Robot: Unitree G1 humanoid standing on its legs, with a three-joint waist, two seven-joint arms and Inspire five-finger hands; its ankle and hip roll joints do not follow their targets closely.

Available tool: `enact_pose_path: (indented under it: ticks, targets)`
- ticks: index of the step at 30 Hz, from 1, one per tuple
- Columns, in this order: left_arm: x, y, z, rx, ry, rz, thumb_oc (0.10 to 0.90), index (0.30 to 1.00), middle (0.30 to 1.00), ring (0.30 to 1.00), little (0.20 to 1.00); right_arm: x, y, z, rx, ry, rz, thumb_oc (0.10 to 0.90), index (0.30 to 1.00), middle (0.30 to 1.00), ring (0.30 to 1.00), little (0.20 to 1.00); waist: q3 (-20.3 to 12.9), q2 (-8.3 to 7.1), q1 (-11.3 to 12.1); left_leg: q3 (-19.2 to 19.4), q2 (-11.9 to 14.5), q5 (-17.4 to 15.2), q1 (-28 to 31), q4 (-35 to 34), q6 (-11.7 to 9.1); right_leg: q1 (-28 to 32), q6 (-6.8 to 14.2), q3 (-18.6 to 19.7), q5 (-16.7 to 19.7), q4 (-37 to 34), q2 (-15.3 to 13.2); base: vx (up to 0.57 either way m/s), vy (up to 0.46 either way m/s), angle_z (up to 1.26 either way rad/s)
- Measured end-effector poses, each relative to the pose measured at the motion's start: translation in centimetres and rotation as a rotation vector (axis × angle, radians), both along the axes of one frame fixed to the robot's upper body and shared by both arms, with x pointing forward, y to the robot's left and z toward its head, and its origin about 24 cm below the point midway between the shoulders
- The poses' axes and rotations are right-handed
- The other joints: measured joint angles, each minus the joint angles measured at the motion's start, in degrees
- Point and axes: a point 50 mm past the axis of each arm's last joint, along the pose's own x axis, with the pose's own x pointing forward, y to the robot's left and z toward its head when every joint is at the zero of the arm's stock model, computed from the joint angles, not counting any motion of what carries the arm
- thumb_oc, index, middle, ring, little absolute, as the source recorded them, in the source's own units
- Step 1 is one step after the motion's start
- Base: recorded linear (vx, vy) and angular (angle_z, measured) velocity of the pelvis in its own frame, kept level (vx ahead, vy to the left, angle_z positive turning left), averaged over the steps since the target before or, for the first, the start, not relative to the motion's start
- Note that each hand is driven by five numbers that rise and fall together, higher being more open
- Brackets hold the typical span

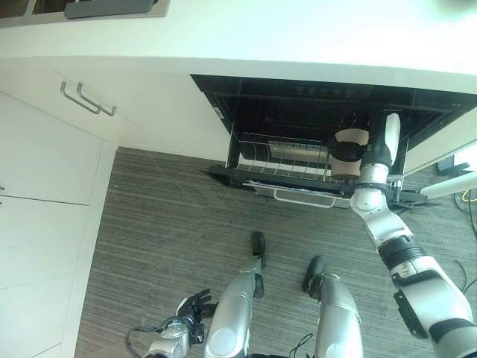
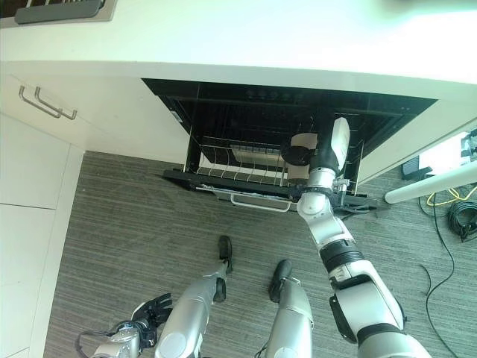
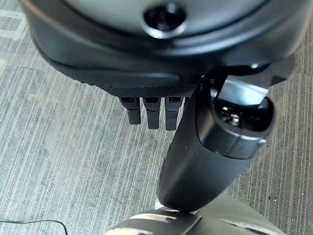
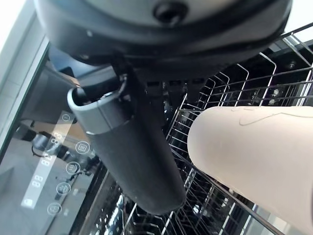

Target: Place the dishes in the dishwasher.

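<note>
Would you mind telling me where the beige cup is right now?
The beige cup is beside the open right robot hand in the right end of the pulled-out dishwasher wire rack, below the white countertop.

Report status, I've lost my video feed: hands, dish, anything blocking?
Right hand open beside cup, over dishwasher rack. Left hand low by floor, holding nothing. Rack pulled out, nothing blocking.

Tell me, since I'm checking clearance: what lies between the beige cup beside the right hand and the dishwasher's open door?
The wire rack: in the right wrist view its tines sit directly under the cup beside the right hand.
</note>
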Motion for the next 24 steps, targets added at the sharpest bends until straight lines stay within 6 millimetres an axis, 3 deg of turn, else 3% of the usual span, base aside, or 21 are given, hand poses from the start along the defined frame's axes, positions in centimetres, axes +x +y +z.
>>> enact_pose_path:
  ticks: [2,4,8,11,12,13,15,19,24]
  targets:
    - [0.0,0.0,0.0,-0.001,-0.002,0.002,0.800,0.900,0.900,0.900,0.900,-0.5,-0.3,-0.3,0.094,-0.049,-0.017,0.800,0.900,0.900,0.900,0.900,0.0,0.00,0.1,0.0,0.0,0.0,0.1,0.0,0.0,0.1,0.0,0.0,0.0,0.0,0.0,0.00,0.000,0.00]
    - [-0.2,-0.1,-0.2,-0.009,0.004,0.026,0.800,0.900,0.900,0.900,0.900,-1.9,-0.7,-2.2,0.255,-0.110,-0.046,0.800,0.900,0.900,0.900,0.900,0.0,-0.06,0.0,0.2,-0.1,0.6,1.3,0.0,0.6,1.5,0.0,-0.2,0.0,-0.6,0.0,0.00,0.000,0.00]
    - [-0.9,-0.3,-0.7,-0.025,0.028,0.073,0.800,0.900,0.900,0.900,0.900,-5.3,-1.0,-5.9,0.314,-0.101,-0.026,0.800,0.900,0.900,0.900,0.900,0.1,-0.22,-0.5,0.7,-0.2,-0.1,6.7,-0.7,0.8,7.3,0.5,-0.1,0.0,-2.7,0.2,-0.01,-0.010,-0.04]
    - [-2.1,0.2,-1.0,-0.026,0.043,0.139,0.800,0.900,0.900,0.900,0.900,-8.2,-0.8,-7.9,0.334,-0.072,0.040,0.800,0.900,0.900,0.900,0.900,0.1,-1.04,-2.7,1.5,-0.1,-0.7,10.5,-1.2,0.7,11.0,0.9,0.3,0.1,-4.0,0.5,0.00,-0.054,-0.12]
    - [-3.3,0.5,-1.4,-0.027,0.061,0.180,0.800,0.900,0.900,0.900,0.900,-9.6,-0.7,-9.4,0.340,-0.020,0.071,0.800,0.900,0.900,0.900,0.900,-0.3,-1.81,-3.1,1.9,0.0,-1.2,12.8,-1.4,0.6,13.4,1.1,0.5,-0.1,-4.8,0.7,0.02,-0.074,-0.32]
    - [-4.7,1.2,-1.7,-0.017,0.074,0.218,0.800,0.900,0.900,0.900,0.900,-11.4,-0.7,-11.3,0.342,0.054,0.094,0.800,0.900,0.900,0.900,0.900,-2.4,-3.52,-3.8,2.7,0.4,-2.4,14.3,-1.3,0.2,14.3,1.2,1.6,-0.5,-5.0,1.1,0.03,-0.064,-0.30]
    - [-5.9,1.8,-1.9,-0.003,0.099,0.250,0.800,0.900,0.900,0.900,0.900,-12.7,-1.0,-12.5,0.379,0.106,0.104,0.800,0.900,0.900,0.900,0.900,-4.6,-4.91,-4.6,3.4,0.9,-3.0,15.3,-1.1,-0.1,15.2,1.2,2.1,-0.4,-5.3,1.6,0.06,-0.039,-0.27]
    - [-8.0,1.9,-2.4,0.016,0.160,0.241,0.800,0.900,0.900,0.900,0.900,-13.9,-1.4,-13.6,0.407,0.167,0.144,0.800,0.900,0.900,0.900,0.900,-10.2,-5.12,-4.7,4.3,1.1,-4.4,18.2,-1.2,-0.5,17.5,1.2,3.1,-1.3,-5.8,1.7,0.08,-0.012,-0.14]
    - [-9.4,1.8,-2.9,0.027,0.223,0.226,0.800,0.900,0.900,0.900,0.900,-14.2,-0.7,-12.5,0.430,0.125,0.249,0.800,0.900,0.900,0.900,0.900,-14.6,-4.84,-4.7,4.9,1.0,-5.0,19.2,-1.1,-0.5,18.3,1.4,3.3,-1.3,-6.6,1.6,0.06,0.008,-0.06]
